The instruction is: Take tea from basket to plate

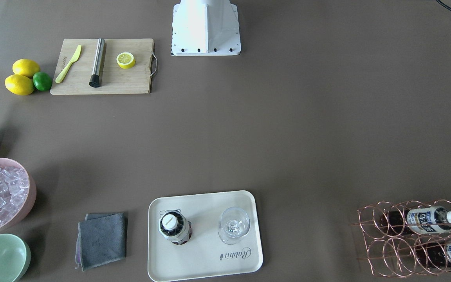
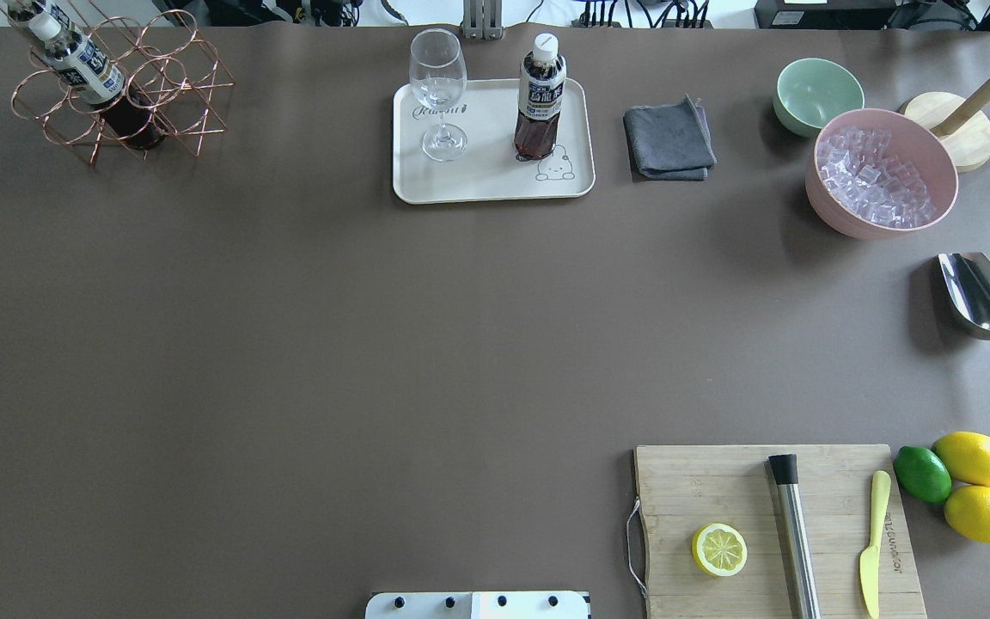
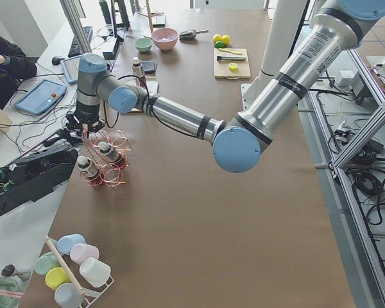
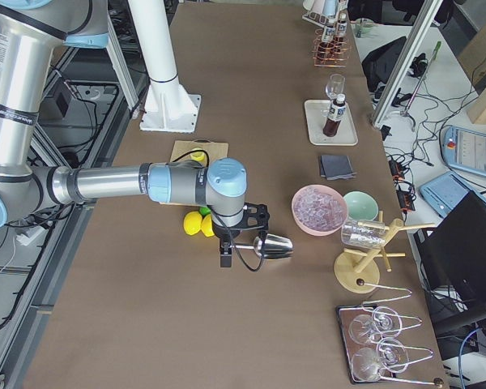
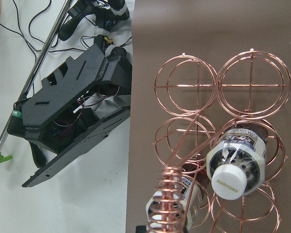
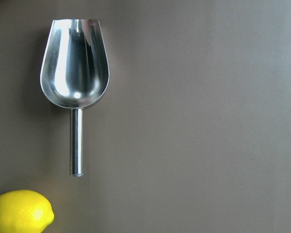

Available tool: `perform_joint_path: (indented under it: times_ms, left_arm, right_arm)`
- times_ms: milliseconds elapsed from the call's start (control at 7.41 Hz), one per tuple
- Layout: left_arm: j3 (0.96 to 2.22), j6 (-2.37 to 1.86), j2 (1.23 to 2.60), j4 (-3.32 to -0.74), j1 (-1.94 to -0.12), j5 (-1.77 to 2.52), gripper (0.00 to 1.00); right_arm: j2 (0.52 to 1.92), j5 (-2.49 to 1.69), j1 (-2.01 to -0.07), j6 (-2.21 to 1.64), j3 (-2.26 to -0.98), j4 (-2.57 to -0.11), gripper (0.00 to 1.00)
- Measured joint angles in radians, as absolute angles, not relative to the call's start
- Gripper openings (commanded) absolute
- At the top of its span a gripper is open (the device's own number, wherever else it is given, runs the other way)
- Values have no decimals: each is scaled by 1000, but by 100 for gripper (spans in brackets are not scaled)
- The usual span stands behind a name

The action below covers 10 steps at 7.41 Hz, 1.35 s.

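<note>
One tea bottle [image 2: 540,99] with dark drink and a white cap stands upright on the cream plate [image 2: 486,182], next to a wine glass [image 2: 438,90]. It also shows in the front view [image 1: 172,227] on the plate [image 1: 206,256]. Two more tea bottles [image 5: 235,167] [image 5: 177,201] lie in slots of the copper wire basket [image 2: 177,86] at the table's far left corner. My left gripper [image 3: 85,127] hangs just above the basket [image 3: 115,170]; I cannot tell if it is open. My right gripper [image 4: 227,247] hovers over a steel scoop [image 6: 75,68]; it is open.
A grey cloth [image 2: 669,137], green bowl [image 2: 817,93] and pink bowl of ice [image 2: 882,176] sit right of the plate. A cutting board [image 2: 774,524] holds a lemon half, a muddler and a yellow knife, with lemons and a lime [image 2: 963,481] beside it.
</note>
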State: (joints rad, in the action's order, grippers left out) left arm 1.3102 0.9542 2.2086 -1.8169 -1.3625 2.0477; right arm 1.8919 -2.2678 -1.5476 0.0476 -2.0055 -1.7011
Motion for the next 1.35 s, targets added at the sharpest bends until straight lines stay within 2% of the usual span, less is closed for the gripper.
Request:
perform_joint_path:
  times_ms: [270,405,540,674,809,1349]
  left_arm:
    - [1305,954,2207,-1828,-1362,2048,0]
    - [1307,955,2207,-1829,-1362,2048,7]
    - [1309,955,2206,-1830,-1362,2048,20]
    - [1311,954,2202,-1832,-1362,2048,95]
    - [1311,954,2198,-1838,-1362,2047,98]
    - [1306,950,2186,-1862,-1363,2048,98]
  right_arm:
    - [1954,-2360,-1671,119,-2004,-1698,100]
    - [1971,-2374,-1694,165,-2014,-1698,100]
    - [1991,-2378,-1705,241,-2022,-1698,100]
    - [2004,-2378,-1706,306,-2023,-1698,100]
    - [2005,-2375,-1699,339,-2024,-1697,100]
    - [1993,-2350,-1658,353,-2008,-1697,99]
